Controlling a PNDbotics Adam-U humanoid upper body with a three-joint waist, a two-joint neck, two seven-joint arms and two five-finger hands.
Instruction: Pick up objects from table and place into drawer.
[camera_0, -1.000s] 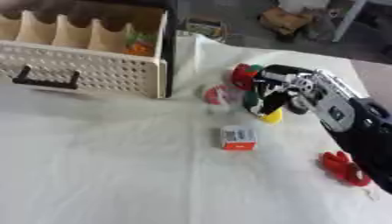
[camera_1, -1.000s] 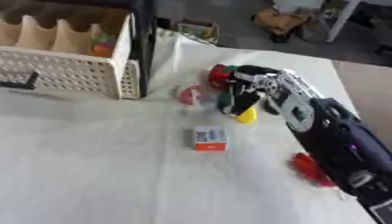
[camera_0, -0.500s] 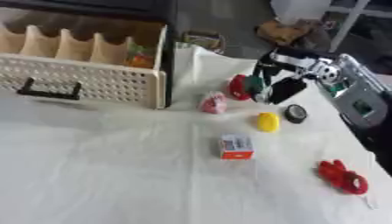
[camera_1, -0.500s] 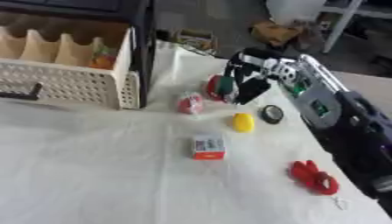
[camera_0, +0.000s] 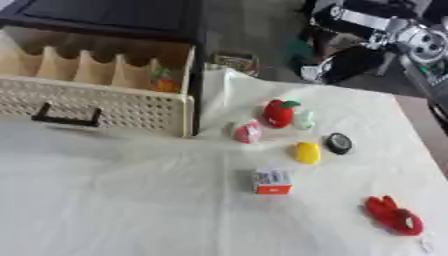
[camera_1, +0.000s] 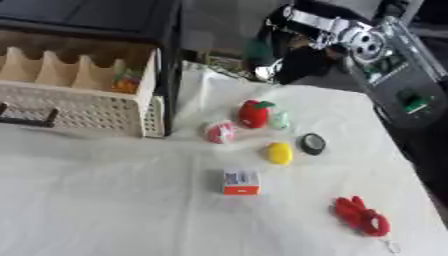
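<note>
While the right hand (camera_1: 302, 62) is hovering beyond the surface's far edge, its dark fingers are curling round a dark green thing. The red apple-shaped toy (camera_0: 279, 113) is sitting near that edge, right of the open cream perforated drawer (camera_0: 96, 102); it is probably light and rigid, best pinched across its rounded sides.

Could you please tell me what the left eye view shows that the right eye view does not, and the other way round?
Only the left eye view shows the whole black handle of the drawer. Only the right eye view shows most of the forearm's grey panel. Both show the right hand beyond the table's far edge, the red apple toy, the yellow thing, the black disc, the small box and the red thing.
</note>
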